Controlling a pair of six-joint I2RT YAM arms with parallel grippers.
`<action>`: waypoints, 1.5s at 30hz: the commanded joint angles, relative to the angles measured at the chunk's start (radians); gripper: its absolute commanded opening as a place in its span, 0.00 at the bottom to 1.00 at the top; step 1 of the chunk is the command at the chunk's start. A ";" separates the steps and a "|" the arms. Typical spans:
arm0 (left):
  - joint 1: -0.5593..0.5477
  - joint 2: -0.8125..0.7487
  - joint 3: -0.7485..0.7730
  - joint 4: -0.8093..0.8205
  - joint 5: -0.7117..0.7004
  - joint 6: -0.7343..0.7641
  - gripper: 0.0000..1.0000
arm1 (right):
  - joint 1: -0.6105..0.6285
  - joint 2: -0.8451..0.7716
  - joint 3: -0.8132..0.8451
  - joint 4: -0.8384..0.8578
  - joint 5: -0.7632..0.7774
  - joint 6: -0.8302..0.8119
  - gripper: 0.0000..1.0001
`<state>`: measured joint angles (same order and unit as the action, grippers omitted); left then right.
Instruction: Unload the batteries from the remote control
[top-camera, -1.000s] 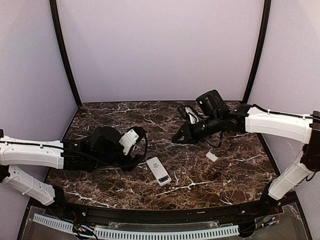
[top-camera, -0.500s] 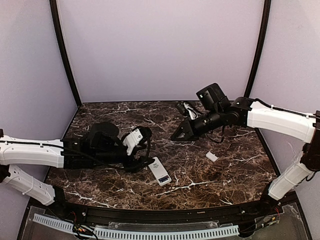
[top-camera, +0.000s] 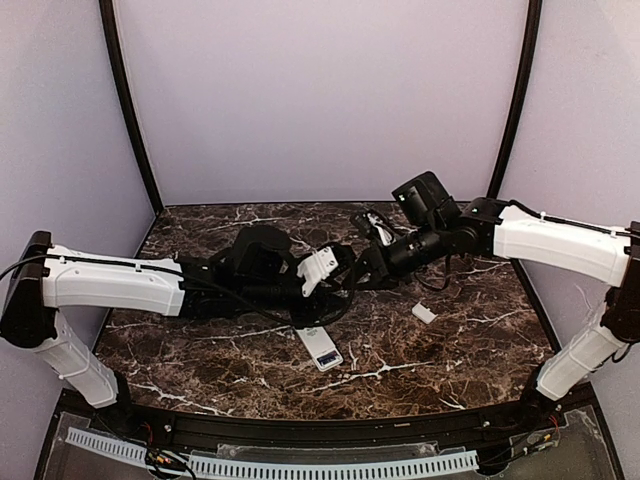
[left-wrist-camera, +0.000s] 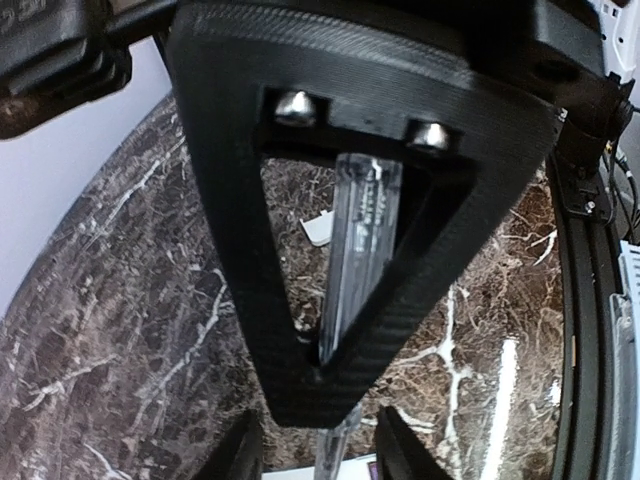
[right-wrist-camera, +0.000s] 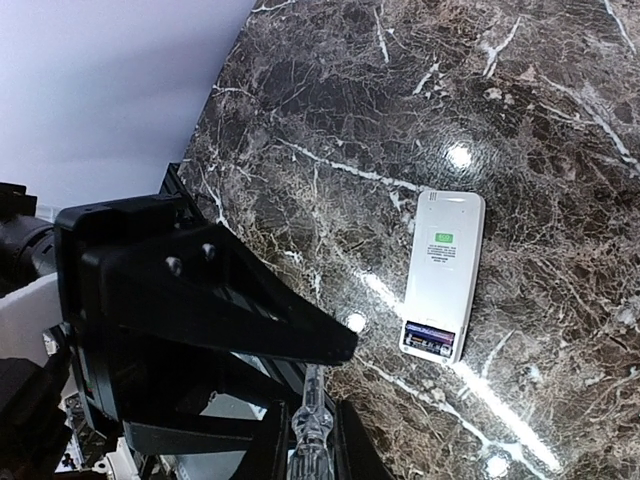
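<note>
- Task item: slim white plastic rectangular remote control (right-wrist-camera: 443, 270) lies flat on the dark brown white-veined marble-pattern worktop (top-camera: 450, 360), front-centre in the top view, nearer the arm bases than both pincers, and nothing touches it.
- It has rounded corners, a small green label (right-wrist-camera: 440, 242) mid-body and a tiny dot mark at the far end in the right wrist view.
- Its end toward the right wrist camera is uncovered, and dark blue-purple slim cylinder batteries (right-wrist-camera: 430, 338) sit inside it; I can't tell how many.
- A small white rectangular cover piece (top-camera: 424, 313) lies on the worktop well to the right of the remote control.
- The right pincer (right-wrist-camera: 308, 442) is clamped on a clear plastic stick tool (left-wrist-camera: 362, 240) with a thin metal core, which sits between its fingers in its own wrist view.
- The left pincer (left-wrist-camera: 322, 435) is part-open, one finger on each side of the stick tool's tip with a gap showing on both sides, so it has no grip.
- The two pincers meet tip to tip above the worktop's centre, behind the remote control in the top view.
- In the left wrist view a black triangular finger frame of the right pincer fills most of the picture, and the stick tool shows through it.
</note>
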<state>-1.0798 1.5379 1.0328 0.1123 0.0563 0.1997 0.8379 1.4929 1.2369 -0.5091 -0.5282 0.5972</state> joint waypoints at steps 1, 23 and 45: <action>0.003 0.020 0.051 -0.012 0.044 0.033 0.29 | 0.009 -0.041 -0.016 0.028 -0.034 0.003 0.00; 0.006 0.028 0.142 -0.177 0.269 0.000 0.00 | 0.009 -0.123 -0.020 -0.024 -0.171 -0.207 0.41; 0.006 0.055 0.167 -0.210 0.230 -0.007 0.00 | 0.009 -0.099 0.002 -0.126 -0.104 -0.238 0.08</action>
<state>-1.0798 1.5875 1.1725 -0.0715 0.2966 0.1963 0.8391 1.3815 1.2076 -0.6449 -0.6380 0.3614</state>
